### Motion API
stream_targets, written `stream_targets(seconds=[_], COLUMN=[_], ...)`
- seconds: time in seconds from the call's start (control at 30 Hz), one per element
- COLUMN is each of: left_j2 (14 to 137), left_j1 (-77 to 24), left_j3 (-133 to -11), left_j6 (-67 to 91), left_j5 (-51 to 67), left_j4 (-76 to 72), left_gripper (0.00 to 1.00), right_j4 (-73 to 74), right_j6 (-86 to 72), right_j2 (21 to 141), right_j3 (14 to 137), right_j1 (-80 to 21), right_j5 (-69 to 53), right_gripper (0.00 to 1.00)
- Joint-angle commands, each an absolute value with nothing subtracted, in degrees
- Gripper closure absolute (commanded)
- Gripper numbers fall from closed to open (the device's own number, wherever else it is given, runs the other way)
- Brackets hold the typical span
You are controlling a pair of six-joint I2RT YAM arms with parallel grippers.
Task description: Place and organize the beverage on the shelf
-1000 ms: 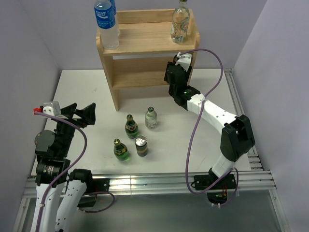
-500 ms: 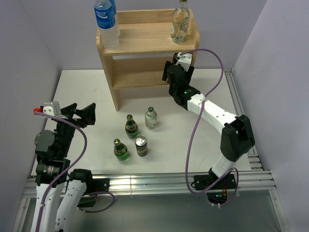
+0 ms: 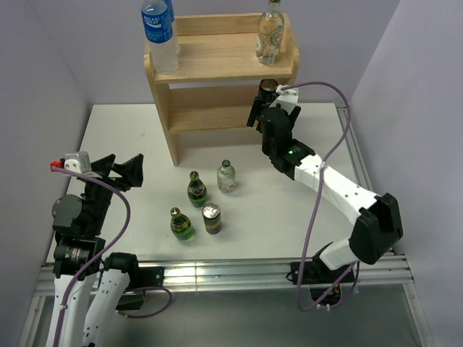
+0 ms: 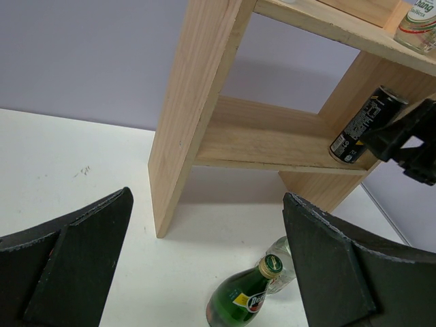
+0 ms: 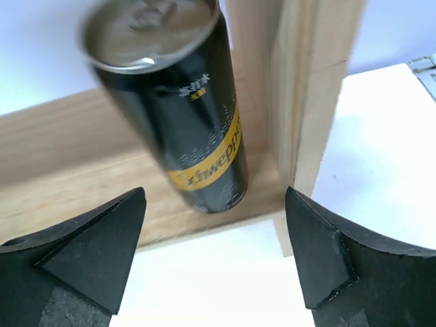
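1. My right gripper [image 5: 214,204] stood spread, pinching nothing.
2. The slim can [image 5: 184,109] sat on the lower tier of the shelf [image 5: 61,163], at my twelve o'clock, the side panel [image 5: 310,82] at its three.
3. Light, slick and dentable, I judged: grip mid-body.

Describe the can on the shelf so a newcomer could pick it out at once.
Find the wooden shelf at the back of the table. On its lower tier, at the right end by the side panel, sits a slim black can with a yellow band. The other can is on the table.
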State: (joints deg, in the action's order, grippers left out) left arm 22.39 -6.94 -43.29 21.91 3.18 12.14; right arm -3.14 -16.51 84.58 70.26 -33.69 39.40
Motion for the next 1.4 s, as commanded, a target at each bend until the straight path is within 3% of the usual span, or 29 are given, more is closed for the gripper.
stream_targets(seconds=[0.0, 0.17, 0.33, 0.63, 0.9, 1.37], left_j2=[22.4, 22.4, 22.3, 22.7, 22.9, 22.9], left_j1=[-6.4, -6.2, -5.9, -5.6, -5.4, -5.1], left_j3=[-43.4, -43.4, -43.4, -43.4, -43.4, -43.3], left_j6=[21.2, 21.2, 21.3, 21.4, 21.4, 21.5], left_j5=[3.4, 3.5, 3.7, 3.9, 3.9, 4.3], left_j4=[11.2, 11.2, 11.2, 11.1, 11.2, 11.1], left_gripper=[0.01, 0.01, 0.01, 0.01, 0.01, 0.01], right_j4=[-4.2, -2.4, -6.0, -14.1, -16.2, -20.3], right_j6=[-17.1, -18.5, -22.7, -29.3, -30.5, -33.0], right_j2=[78.9, 71.3, 62.4, 56.2, 57.6, 79.4], right_j3=[68.0, 62.1, 48.2, 31.9, 29.4, 35.6], right_j1=[-35.9, -42.5, -56.7, -74.9, -89.1, -91.1], right_j5=[40.7, 42.6, 40.2, 42.1, 50.8, 53.0], right_gripper=[0.09, 0.09, 0.08, 0.08, 0.08, 0.08])
